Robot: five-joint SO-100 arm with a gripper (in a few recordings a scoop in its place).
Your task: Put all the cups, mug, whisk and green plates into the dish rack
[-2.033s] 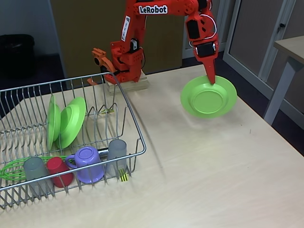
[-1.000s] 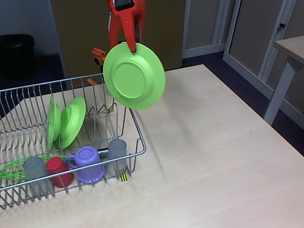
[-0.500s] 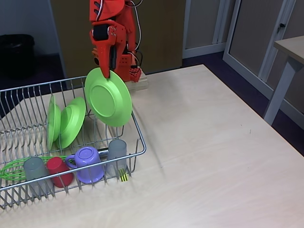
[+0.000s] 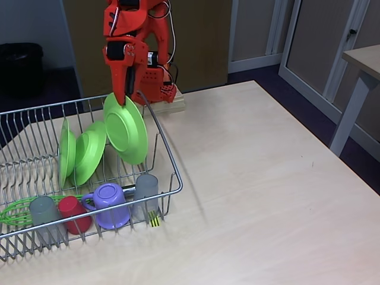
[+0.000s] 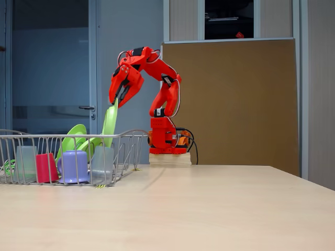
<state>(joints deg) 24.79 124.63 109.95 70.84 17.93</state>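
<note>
Even, soft indoor light falls from above in both fixed views. The pale tabletop (image 4: 267, 178) is bright with no hard glare, and the dish rack (image 4: 169, 178) casts a faint shadow to its right. Both pictures are fairly sharp; background corners stay dim.

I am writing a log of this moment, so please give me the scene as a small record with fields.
gripper: shut on the rim of a green plate, hung tilted over the rack
plates in rack: two, on edge
front row: grey cup, red cup, mug, grey cup
whisk: lying at the rack's front left
table: bare wood right of the rack
</note>
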